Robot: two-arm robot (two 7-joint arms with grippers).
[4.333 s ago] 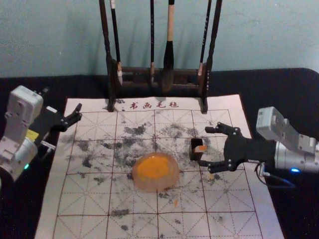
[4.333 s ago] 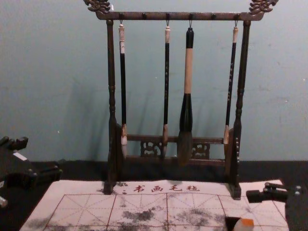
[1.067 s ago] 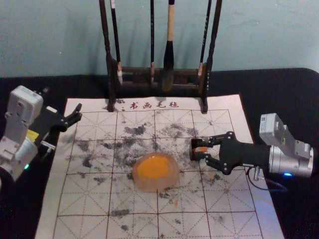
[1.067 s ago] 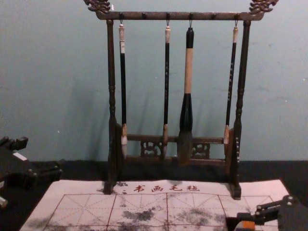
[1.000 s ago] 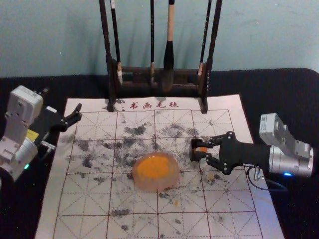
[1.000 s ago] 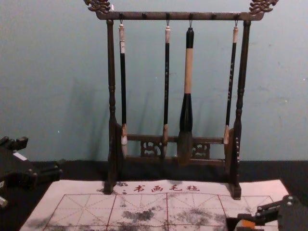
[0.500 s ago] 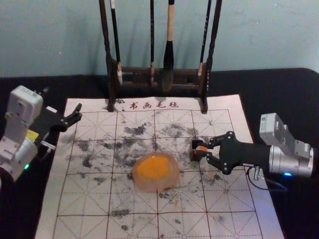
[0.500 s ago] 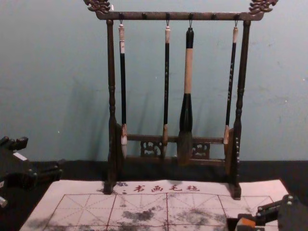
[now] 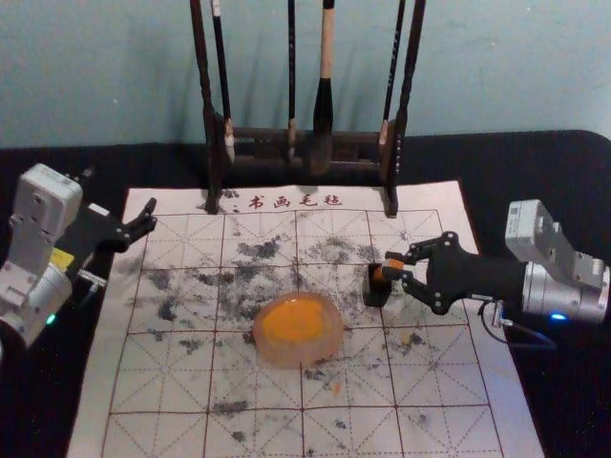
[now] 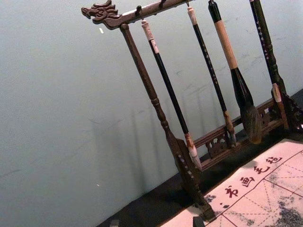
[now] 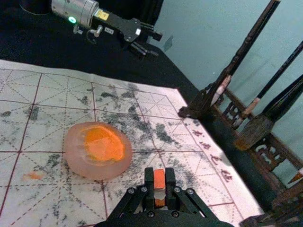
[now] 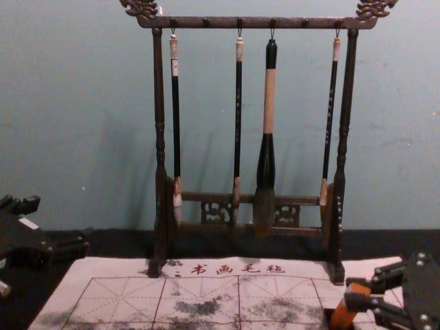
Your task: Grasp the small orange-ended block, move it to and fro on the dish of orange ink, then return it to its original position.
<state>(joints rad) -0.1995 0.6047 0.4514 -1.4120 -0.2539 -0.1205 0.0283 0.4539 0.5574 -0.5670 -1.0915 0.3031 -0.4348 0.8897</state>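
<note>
Black right end effector [image 9: 392, 264], barely open, pinches the block [image 11: 159, 179] near the dish [image 9: 298, 356].

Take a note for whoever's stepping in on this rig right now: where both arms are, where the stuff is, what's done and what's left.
Right pincer: shut on the orange-ended block, at the black holder.
Left pincer: open and empty, parked at the left edge of the mat.
Block: tilted, its lower end at the black holder; can't tell if it is fully out.
Ink dish: on the mat, left of the holder.
Done: block grasped.
Left, it seems: move it to and fro on the ink, then return it to its original position.
</note>
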